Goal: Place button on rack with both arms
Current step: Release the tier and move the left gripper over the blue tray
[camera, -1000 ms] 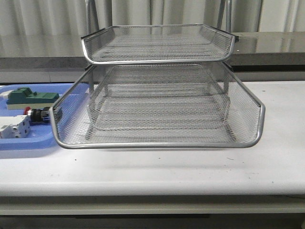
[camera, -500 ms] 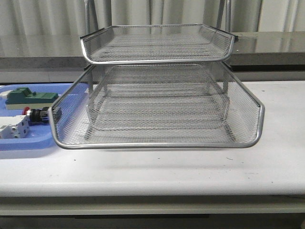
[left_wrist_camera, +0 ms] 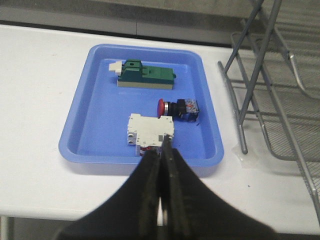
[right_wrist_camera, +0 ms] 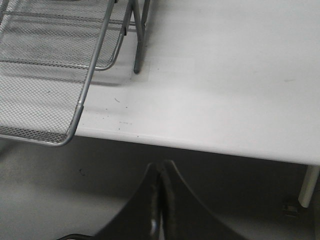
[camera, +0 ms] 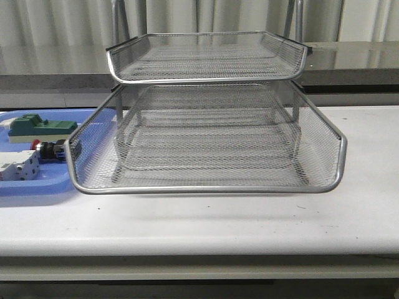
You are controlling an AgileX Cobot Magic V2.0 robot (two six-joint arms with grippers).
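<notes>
1. On the white table [camera: 206, 218], the button [left_wrist_camera: 177, 108] lies on its side in a blue tray [left_wrist_camera: 85, 115], red head pointing toward the tray's middle and rear block toward the rack [camera: 206, 143]; its long axis runs across the tray, roughly square to the left gripper's line of approach.

2. Just beside it on the tray sit a white breaker-like block [left_wrist_camera: 149, 132] and, farther back, a green-and-beige block [left_wrist_camera: 146, 80]. The white block lies between the button and the left gripper [left_wrist_camera: 163, 150] in the left wrist view.

3. Left gripper: fingers pressed together, holding nothing, hanging above the tray's near rim with the button a little ahead and off to the rack side.

4. Right gripper [right_wrist_camera: 161, 182]: fingers likewise closed and empty, poised beyond the table's edge near the rack's pulled-out lower tier, well apart from the button.

5. Neither arm shows in the front view, where the button [camera: 48, 149] sits just left of the rack's extended mesh tier.

6. Judgement: the left arm is clearly nearer and looks the one to make the pick; its fingers would need to part first and span the button's body across its long axis.
</notes>
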